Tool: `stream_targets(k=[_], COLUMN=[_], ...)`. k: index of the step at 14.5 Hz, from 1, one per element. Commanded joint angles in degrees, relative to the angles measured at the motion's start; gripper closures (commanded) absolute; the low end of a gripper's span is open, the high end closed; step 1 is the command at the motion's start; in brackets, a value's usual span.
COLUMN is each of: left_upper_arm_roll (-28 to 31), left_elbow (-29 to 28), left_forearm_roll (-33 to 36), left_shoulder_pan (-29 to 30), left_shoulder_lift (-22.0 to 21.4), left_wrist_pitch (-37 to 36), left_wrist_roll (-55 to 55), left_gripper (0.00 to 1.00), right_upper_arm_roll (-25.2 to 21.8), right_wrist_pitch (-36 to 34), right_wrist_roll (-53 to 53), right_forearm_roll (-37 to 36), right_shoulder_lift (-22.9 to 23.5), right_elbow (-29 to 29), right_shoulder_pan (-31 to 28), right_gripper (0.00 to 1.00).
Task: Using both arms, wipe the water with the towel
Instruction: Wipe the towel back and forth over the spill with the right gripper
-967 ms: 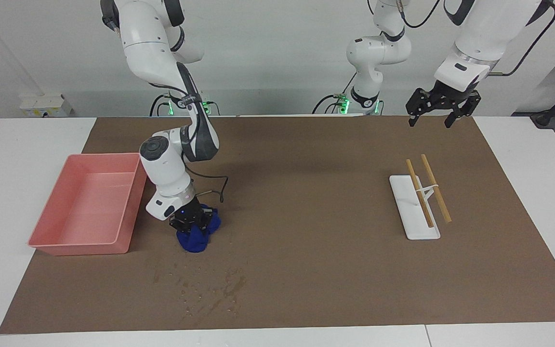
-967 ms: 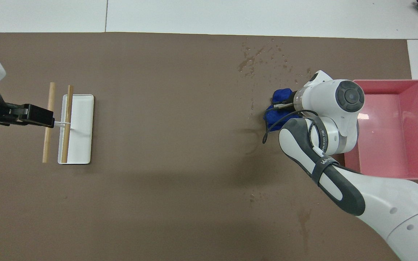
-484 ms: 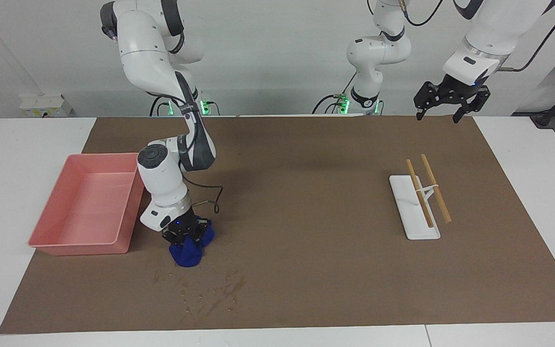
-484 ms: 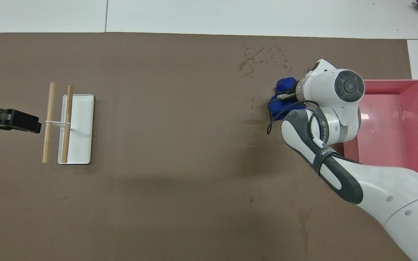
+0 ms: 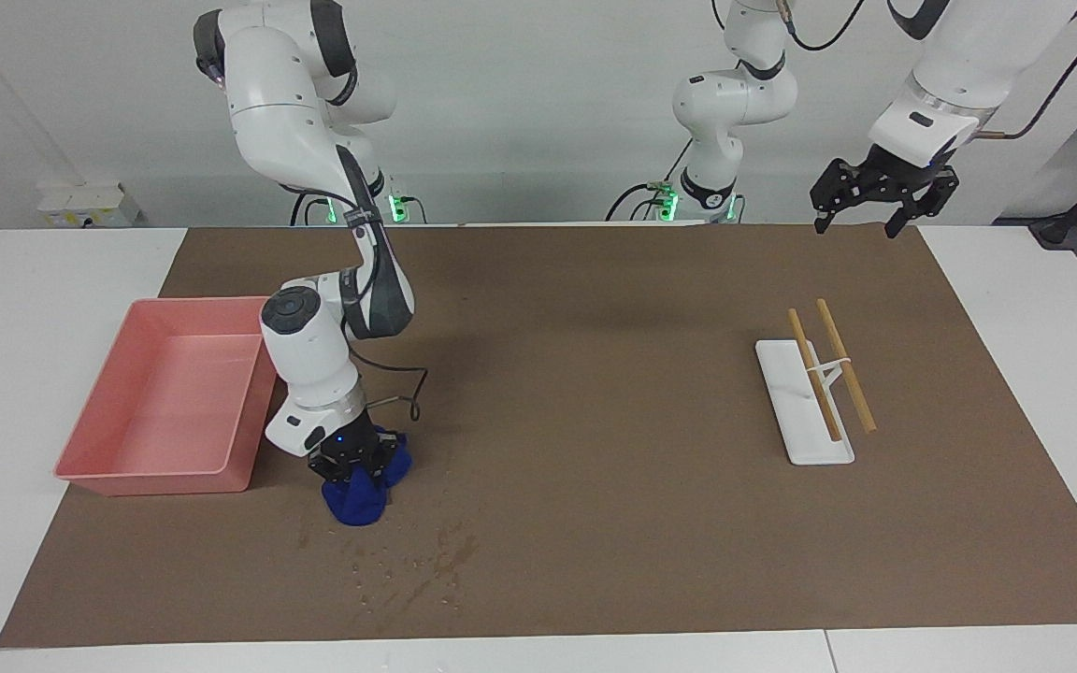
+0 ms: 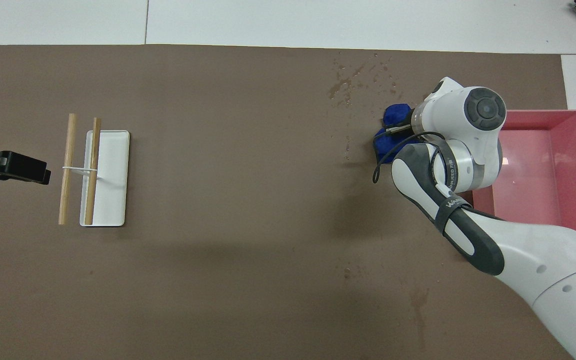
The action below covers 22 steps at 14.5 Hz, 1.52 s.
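Note:
The water (image 5: 417, 561) is a patch of droplets and dark streaks on the brown mat, farther from the robots than the pink tray; it also shows in the overhead view (image 6: 358, 82). My right gripper (image 5: 351, 465) is shut on a bunched blue towel (image 5: 356, 502) that rests on the mat at the patch's nearer edge, beside the tray. The towel also shows in the overhead view (image 6: 393, 117), where the arm hides most of the gripper. My left gripper (image 5: 856, 229) is open and empty, raised high over the mat toward the left arm's end; it also shows in the overhead view (image 6: 33, 170).
A pink tray (image 5: 155, 481) stands at the right arm's end, right beside the right arm's wrist. A white rack (image 5: 805, 439) with two wooden sticks (image 5: 845, 365) lies toward the left arm's end. A faint dried stain (image 6: 418, 297) marks the mat near the robots.
My right gripper has slid the towel away from the robots, up to the water patch. My left gripper has risen and drawn back toward the left arm's end.

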Motion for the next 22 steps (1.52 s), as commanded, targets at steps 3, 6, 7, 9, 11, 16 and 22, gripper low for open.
stream_targets(k=[3,6,7,9,11,16,22], left_upper_arm_roll=[1.4,1.4,1.4,1.4,1.4,1.4,1.4], left_elbow=[-2.1,-2.1,-2.1,-2.1,-2.1,-2.1,-2.1], left_forearm_roll=[0.9,0.9,0.9,0.9,0.9,0.9,0.9], left_shoulder_pan=[-1.2,-1.2,-1.2,-1.3,-1.2,-1.2,-1.2], left_shoulder_lift=[-1.8,-1.8,-1.8,-1.8,-1.8,-1.8,-1.8], left_wrist_pitch=[-1.2,-0.9,-0.9,-0.9,-0.9,-0.9,-0.9], left_wrist_roll=[0.8,0.8,0.8,0.8,0.8,0.8,0.8], left_gripper=[0.00,0.00,0.00,0.00,0.00,0.00,0.00], right_upper_arm_roll=[0.4,0.5,0.5,0.4,0.4,0.6,0.6], right_wrist_pitch=[-16.6,-24.5,-26.4,-29.1,-29.6,-17.8,-2.0], right_wrist_roll=[0.6,0.6,0.6,0.7,1.2,5.6,5.0], right_forearm_roll=[-0.8,2.1,3.1,3.6,4.3,5.2,5.2], right_shoulder_lift=[-7.8,-11.2,-12.1,-13.7,-14.2,-16.6,-11.9], right_elbow=[-0.7,-0.7,-0.7,-0.3,-0.4,-12.2,-17.9], right_shoulder_pan=[-1.4,-2.5,-3.1,-3.1,-3.1,-1.1,-1.0], right_gripper=[1.00,1.00,1.00,1.00,1.00,1.00,1.00])
